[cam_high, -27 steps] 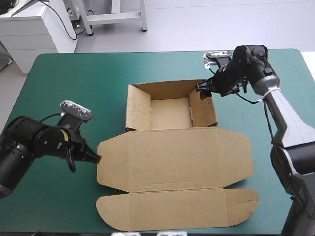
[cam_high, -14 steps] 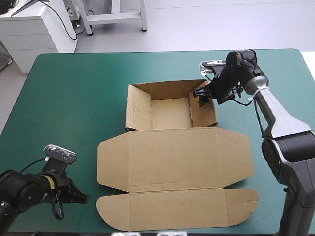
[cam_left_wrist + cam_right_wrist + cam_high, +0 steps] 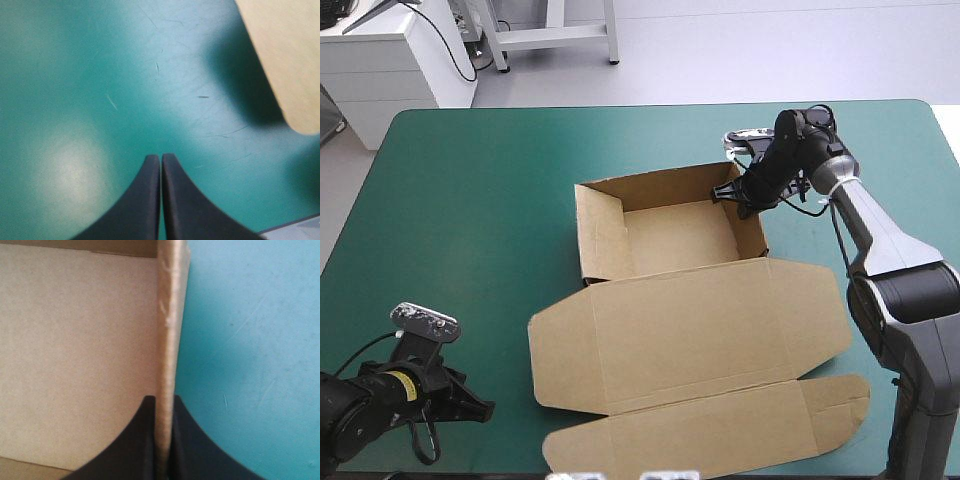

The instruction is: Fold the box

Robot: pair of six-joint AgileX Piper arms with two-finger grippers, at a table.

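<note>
Right gripper [image 3: 738,196]: I see it pinching the right wall of the box [image 3: 692,322].
Left gripper [image 3: 483,408]: fingers [image 3: 145,200] together, near-left corner of the table [image 3: 470,180].

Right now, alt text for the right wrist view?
The right gripper is shut on an upright wall of the brown box, seen edge-on. The box's inside lies on one side, bare teal-green cover on the other.

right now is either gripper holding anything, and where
The right gripper grips the box by its right wall's rim; the left gripper holds nothing.
</note>
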